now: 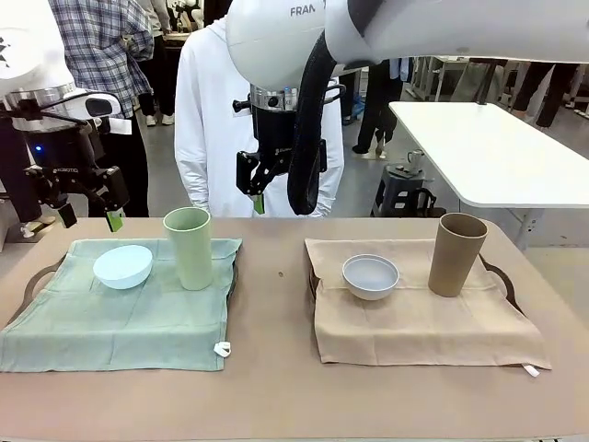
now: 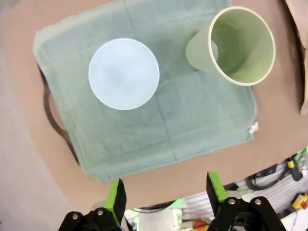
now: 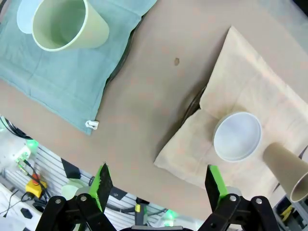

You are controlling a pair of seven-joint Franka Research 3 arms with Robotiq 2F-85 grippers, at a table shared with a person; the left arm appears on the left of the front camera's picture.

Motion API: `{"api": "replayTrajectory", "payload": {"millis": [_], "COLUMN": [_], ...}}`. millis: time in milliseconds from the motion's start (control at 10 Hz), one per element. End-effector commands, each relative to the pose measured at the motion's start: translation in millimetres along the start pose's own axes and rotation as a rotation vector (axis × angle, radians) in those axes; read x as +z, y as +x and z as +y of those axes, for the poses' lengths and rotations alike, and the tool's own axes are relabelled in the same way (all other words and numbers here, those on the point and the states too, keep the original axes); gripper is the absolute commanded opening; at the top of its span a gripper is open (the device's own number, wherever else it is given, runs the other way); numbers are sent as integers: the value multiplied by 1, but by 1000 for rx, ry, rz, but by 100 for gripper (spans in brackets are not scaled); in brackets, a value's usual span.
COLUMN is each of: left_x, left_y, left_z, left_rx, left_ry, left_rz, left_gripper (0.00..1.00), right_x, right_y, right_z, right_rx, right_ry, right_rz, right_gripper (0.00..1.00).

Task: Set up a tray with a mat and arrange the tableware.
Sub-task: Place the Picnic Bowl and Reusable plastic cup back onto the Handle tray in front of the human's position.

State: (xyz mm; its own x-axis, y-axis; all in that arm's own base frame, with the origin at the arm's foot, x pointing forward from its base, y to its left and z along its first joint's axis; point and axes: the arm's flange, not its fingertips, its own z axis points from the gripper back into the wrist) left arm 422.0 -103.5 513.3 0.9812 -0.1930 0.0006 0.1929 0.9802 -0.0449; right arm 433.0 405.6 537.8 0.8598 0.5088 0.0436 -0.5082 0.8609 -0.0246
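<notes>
On the left, a green mat (image 1: 110, 318) covers a tray (image 1: 35, 276) and carries a pale blue bowl (image 1: 122, 266) and a light green tumbler (image 1: 189, 247). To the right, a tan mat (image 1: 414, 322) lies over a second tray (image 1: 502, 281) with a bluish white bowl (image 1: 371, 276) and a tan brown tumbler (image 1: 456, 254). My left gripper (image 1: 90, 217) hovers open above the green mat's far left edge, holding nothing. From the left wrist I see the bowl (image 2: 123, 73) and tumbler (image 2: 236, 45) below the left gripper (image 2: 166, 190). High over the table's far middle, my right gripper (image 1: 251, 191) hangs open and empty; the right wrist view shows the right gripper (image 3: 158, 180), the white bowl (image 3: 237, 136) and the tan tumbler (image 3: 288, 173).
A person in a white hoodie (image 1: 212, 120) stands at the far edge, behind my right gripper. Bare brown table (image 1: 276, 304) runs between the two trays and along the front. A white table (image 1: 497, 147) and a stool (image 1: 400, 189) stand beyond at the right.
</notes>
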Motion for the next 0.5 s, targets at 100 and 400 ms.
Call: {"api": "replayTrajectory", "payload": {"millis": [100,400], "left_x": [1,1], "left_y": [-1,-1], "left_z": [2,2], "left_rx": [-16,-16], "left_ry": [-9,-9], "left_rz": [-8,-8], "left_gripper": [87,87], "right_x": [-4,-4], "right_y": [-9,-9], "right_z": [-3,-3], "right_rx": [9,9], "right_ry": [31,31], "right_rz": [-5,-5], "right_gripper": [100,100]}}
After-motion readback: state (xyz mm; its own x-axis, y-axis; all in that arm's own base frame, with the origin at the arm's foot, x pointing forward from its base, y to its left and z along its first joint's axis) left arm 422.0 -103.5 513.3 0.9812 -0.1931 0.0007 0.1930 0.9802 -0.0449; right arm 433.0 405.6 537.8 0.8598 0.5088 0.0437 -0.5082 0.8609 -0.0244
